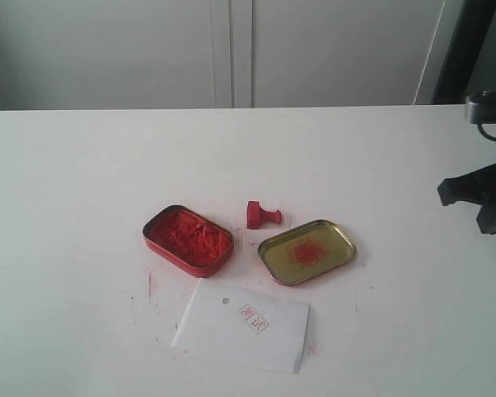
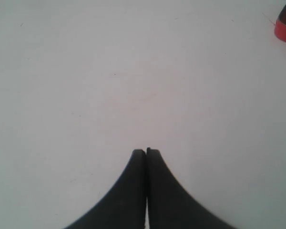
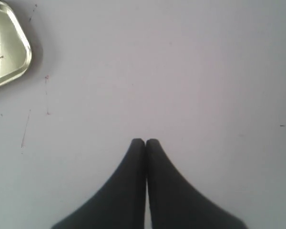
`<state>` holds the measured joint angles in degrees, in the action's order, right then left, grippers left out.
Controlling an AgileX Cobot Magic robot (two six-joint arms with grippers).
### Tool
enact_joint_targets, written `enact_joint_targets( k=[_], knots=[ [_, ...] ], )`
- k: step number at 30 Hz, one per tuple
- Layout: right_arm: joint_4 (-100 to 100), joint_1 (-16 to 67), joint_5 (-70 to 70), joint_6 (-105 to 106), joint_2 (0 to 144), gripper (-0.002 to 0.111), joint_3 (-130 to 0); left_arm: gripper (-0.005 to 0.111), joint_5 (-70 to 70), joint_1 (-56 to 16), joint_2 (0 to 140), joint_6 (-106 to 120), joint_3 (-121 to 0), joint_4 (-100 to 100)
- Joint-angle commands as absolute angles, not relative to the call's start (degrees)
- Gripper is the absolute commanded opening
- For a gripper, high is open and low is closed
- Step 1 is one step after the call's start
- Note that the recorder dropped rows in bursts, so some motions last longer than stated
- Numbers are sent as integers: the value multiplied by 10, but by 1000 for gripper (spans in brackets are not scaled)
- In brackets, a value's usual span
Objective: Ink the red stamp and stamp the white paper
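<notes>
Entry: right gripper, jaws pressed together and holding nothing, like the left gripper; nearest it the gold lid, just beyond lies 1 red stamp on its side, long axis toward this likely nearer gripper, handle first, base facing the red tin, white paper alongside.

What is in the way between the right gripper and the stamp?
Nothing visible. Only bare table lies between the shut right gripper and the stamp; the gold lid sits just beside that path.
</notes>
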<state>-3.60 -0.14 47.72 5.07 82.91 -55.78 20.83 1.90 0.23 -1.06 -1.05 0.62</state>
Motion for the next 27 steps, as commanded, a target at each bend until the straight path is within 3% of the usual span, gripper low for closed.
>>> enact_joint_targets(
  k=[1,27],
  knots=[
    [-29,-6,431,53,764,0,-510,0,208,14,0,-12,-6,4],
    [-29,-6,349,63,343,0,-320,0,208,14,0,-12,-6,4]
  ],
)
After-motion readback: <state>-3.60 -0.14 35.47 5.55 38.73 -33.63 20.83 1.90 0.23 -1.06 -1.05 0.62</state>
